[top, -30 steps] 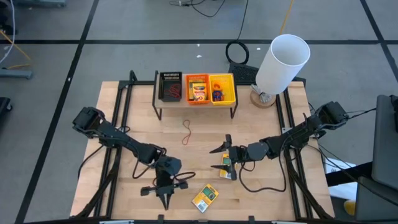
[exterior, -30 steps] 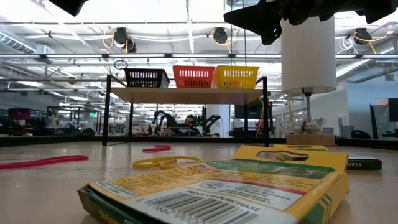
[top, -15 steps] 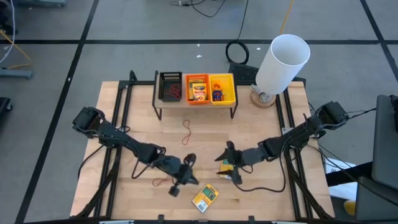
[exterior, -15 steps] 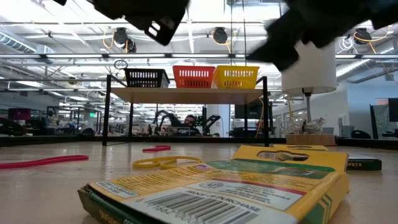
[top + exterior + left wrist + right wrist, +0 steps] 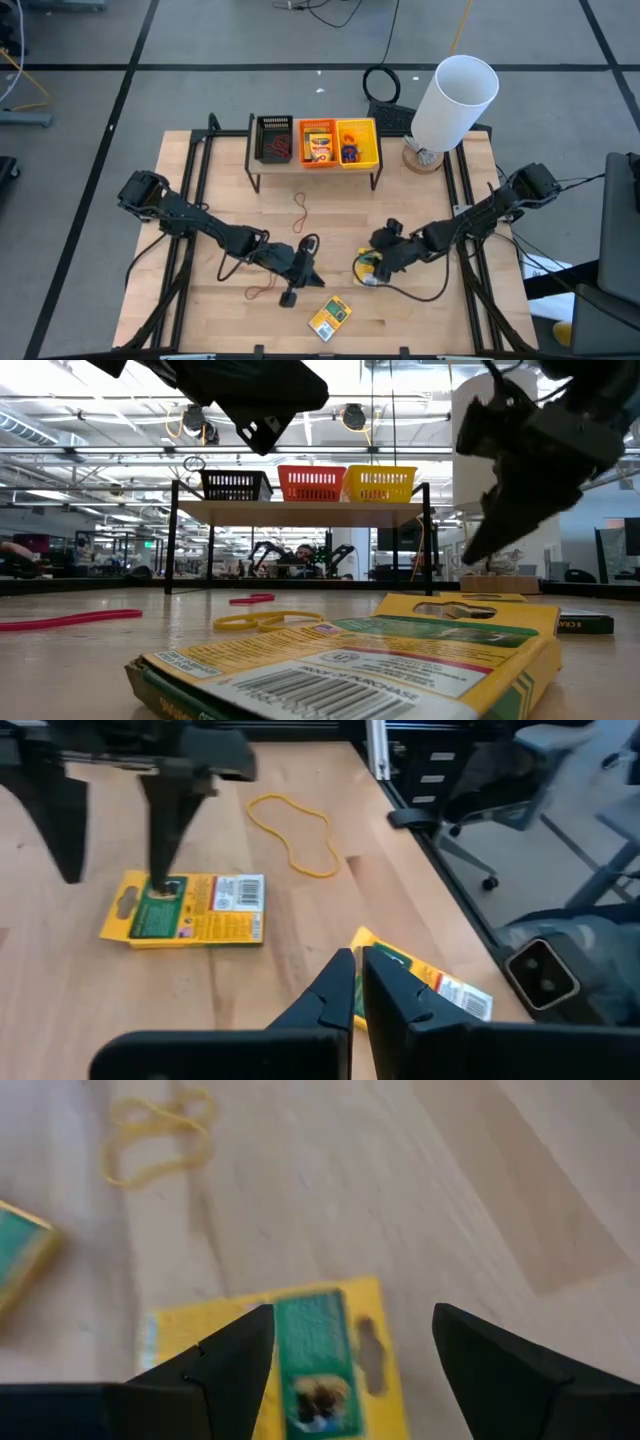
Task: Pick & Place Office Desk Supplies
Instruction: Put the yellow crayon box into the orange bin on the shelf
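A yellow pack with a green label (image 5: 364, 264) lies flat on the table. My right gripper (image 5: 372, 270) hangs over it, open, fingers pointing down. The right wrist view shows the pack (image 5: 318, 1348) between the spread fingers. In the left wrist view one finger (image 5: 165, 830) stands over the pack's hang-hole end (image 5: 150, 905) and the other beyond that end; whether it touches, I cannot tell. My left gripper (image 5: 318, 283) is shut and empty, pointing toward the table's right, near a second pack (image 5: 329, 317). A yellow rubber band (image 5: 295, 835) and a red one (image 5: 300, 212) lie loose.
At the table's far side a small shelf carries a black bin (image 5: 273, 138), an orange bin (image 5: 318, 143) and a yellow bin (image 5: 357, 142). A big white cylinder (image 5: 453, 100) stands at the far right corner. Another red band (image 5: 262, 292) lies left of my left gripper.
My right gripper has moved slightly toward the table's right and tipped from level to pointing down over the pack. My left gripper has swung from pointing at the near edge to pointing right, shifting right and toward the far edge. The packs have stayed put.
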Controlling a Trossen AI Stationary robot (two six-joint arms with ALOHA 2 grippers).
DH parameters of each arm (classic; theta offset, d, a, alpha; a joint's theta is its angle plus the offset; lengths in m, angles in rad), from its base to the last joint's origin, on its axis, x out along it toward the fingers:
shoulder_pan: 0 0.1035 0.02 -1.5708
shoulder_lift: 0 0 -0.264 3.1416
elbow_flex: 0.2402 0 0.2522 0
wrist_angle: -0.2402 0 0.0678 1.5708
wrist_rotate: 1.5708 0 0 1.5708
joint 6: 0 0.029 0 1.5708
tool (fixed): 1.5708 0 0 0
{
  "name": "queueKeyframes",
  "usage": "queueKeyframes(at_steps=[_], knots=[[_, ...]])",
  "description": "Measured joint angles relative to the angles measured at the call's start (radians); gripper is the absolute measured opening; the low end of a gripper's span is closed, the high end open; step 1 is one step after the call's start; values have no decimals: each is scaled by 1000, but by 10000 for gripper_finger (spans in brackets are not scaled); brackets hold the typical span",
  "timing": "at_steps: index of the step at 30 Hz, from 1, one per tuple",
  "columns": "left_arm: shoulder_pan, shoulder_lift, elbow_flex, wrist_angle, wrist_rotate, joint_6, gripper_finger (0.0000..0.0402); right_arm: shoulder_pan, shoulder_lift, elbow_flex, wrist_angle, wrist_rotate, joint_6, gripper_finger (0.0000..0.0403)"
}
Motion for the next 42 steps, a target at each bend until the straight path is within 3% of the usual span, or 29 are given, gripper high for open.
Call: queueKeyframes(at_steps=[7,14,23,28,32,37,42], knots=[[-5,0,0,-1,57,-11,12,-23,0,0,-102,-11,72,262],[-17,0,0,-1,68,-11,10,-45,2,0,-110,-100,110,262],[-18,0,0,-2,68,-10,10,-60,109,3,-64,-215,146,262],[-18,0,0,-2,69,-10,10,-68,118,2,-27,-223,116,254],[-18,0,0,-2,93,-10,10,-69,113,2,-14,-255,90,198],[-18,0,0,-2,120,-9,10,-67,115,0,48,-311,-32,38],[-18,0,0,-2,120,-9,10,-67,110,-2,159,-308,-165,3]])
